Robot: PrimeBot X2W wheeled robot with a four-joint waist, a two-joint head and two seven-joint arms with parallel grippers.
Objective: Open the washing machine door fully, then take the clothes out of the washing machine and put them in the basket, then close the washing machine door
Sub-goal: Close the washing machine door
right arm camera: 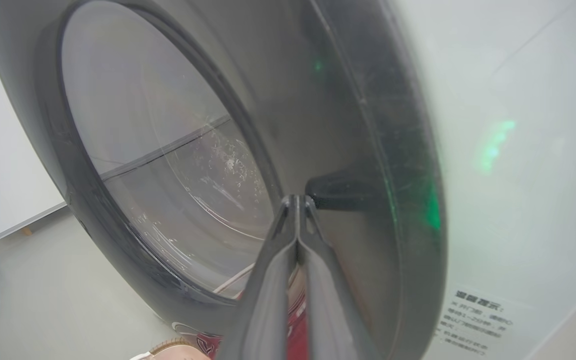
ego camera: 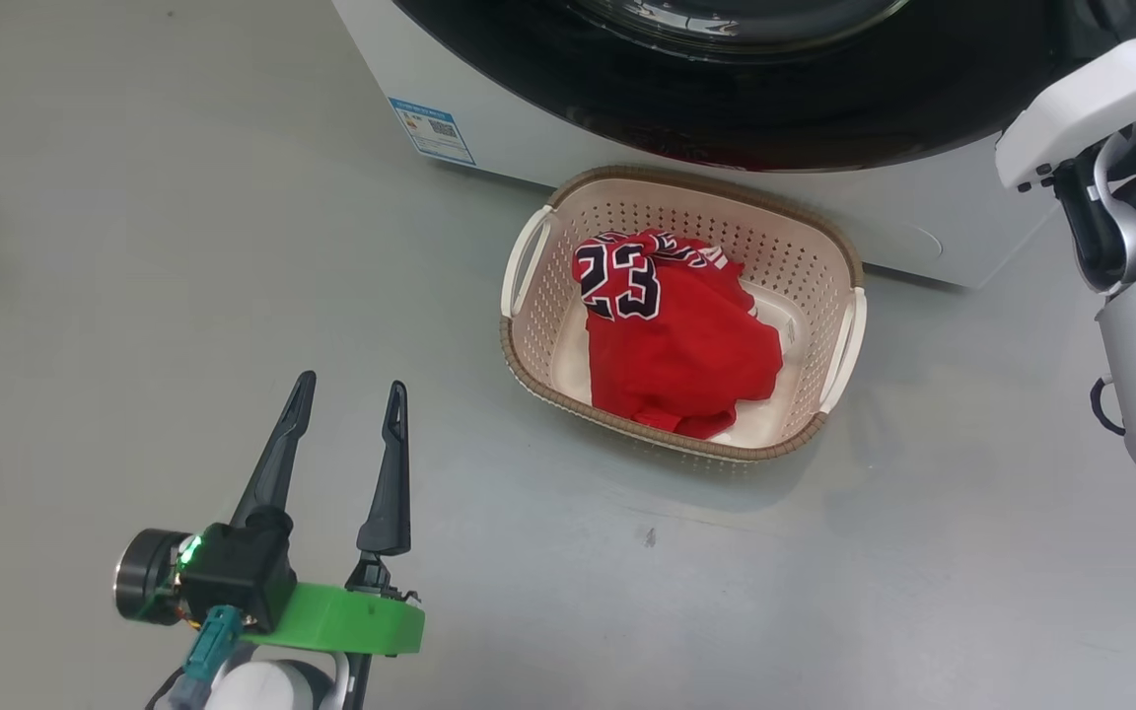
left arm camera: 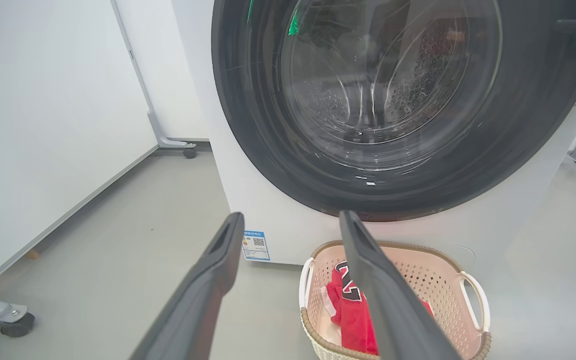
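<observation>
Smooth grey floor (ego camera: 134,247), white wall panels (left arm camera: 43,100). White washing machine (ego camera: 529,148), its black-rimmed glass door (left arm camera: 278,160) apparently shut. Just in front, a cream basket (ego camera: 785,247) holds red clothes (ego camera: 686,355), number 23 uppermost. Left gripper (ego camera: 351,385) fingers spread, empty. Right gripper (right arm camera: 296,200) fingers pressed together at the door's rim.

A: Room left of the basket (ego camera: 785,256)?
B: Plenty, with bare floor (ego camera: 134,197) all around the spread left pincer (ego camera: 351,385).
A: Into the machine (left arm camera: 288,225)?
B: Barred by the door (left arm camera: 248,125) across its mouth. Basket just under that rim, open on top, half filled with red clothes (ego camera: 686,345).
</observation>
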